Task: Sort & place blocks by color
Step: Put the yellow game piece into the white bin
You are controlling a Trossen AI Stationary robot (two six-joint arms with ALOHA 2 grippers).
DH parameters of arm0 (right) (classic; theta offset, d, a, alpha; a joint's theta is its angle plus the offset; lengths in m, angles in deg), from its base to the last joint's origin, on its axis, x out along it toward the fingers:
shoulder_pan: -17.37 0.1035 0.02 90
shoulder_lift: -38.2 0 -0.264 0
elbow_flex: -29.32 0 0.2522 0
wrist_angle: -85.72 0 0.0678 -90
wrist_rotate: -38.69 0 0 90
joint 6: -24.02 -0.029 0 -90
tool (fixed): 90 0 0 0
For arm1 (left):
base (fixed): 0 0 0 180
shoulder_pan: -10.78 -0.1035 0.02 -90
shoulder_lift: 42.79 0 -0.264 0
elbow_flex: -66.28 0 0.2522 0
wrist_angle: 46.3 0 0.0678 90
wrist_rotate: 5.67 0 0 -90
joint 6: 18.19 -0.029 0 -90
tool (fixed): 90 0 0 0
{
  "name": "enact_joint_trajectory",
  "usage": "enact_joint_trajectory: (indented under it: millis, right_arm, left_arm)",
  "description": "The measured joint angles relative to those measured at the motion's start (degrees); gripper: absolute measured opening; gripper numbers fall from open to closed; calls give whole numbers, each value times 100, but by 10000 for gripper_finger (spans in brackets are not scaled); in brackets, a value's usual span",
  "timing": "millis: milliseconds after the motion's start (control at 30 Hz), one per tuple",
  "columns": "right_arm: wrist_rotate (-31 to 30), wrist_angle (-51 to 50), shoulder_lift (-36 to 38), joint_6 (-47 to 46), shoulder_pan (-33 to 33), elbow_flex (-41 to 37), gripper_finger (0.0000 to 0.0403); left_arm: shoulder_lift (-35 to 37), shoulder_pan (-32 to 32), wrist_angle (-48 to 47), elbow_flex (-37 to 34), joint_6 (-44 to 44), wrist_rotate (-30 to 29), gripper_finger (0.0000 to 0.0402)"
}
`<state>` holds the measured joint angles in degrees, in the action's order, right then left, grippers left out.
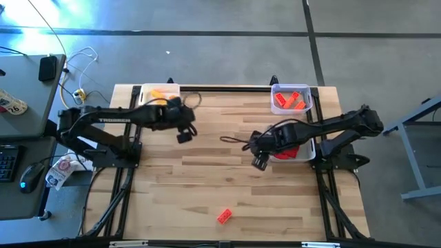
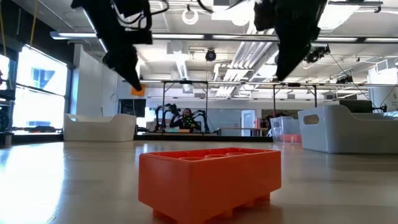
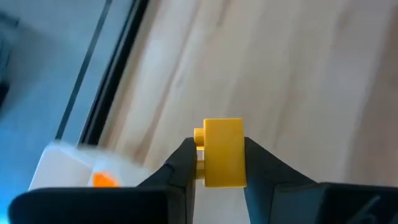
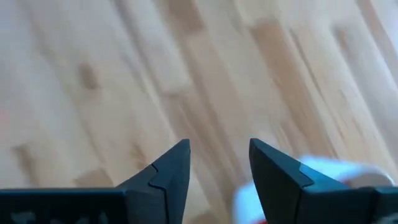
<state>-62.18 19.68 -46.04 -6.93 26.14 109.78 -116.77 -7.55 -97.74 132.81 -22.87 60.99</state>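
Note:
My left gripper hangs above the table just right of the far-left white tray, shut on a yellow block; the block also shows in the low view. That tray holds yellow and orange blocks. My right gripper is open and empty, raised over bare wood beside the white tray that holds red blocks. A clear far-right tray holds orange-red blocks. One orange-red block lies on the table near the near edge, and it looms large in the low view. My left gripper pinches the yellow block between its two fingers, which press on its studded top and its bottom. Its studs point sideways toward one finger. The block is lifted clear of the table.
Black frame rails run along the table's far edge, and a loop of my left arm's cable hangs by the left tray. The middle of the wooden table is open room. A desk with a mouse stands off the left side.

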Motion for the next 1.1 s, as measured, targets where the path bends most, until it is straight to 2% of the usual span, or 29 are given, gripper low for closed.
enact_joint_trajectory:
  millis: [200,567,900,1100]
  right_arm:
    - [290,1019,0,890,204,0,151]
    - [773,2130,-442,2250,542,0,152]
    - [1148,2974,-828,2561,677,0,152]
    - [1847,3536,-1090,2651,684,0,152]
  left_arm:
    - [379,-838,145,-354,248,16,67]
    - [396,-2429,257,-362,856,45,67]
    - [169,-3635,373,-362,1221,1168,82]
    - [-122,-3934,471,-362,1472,1314,95]
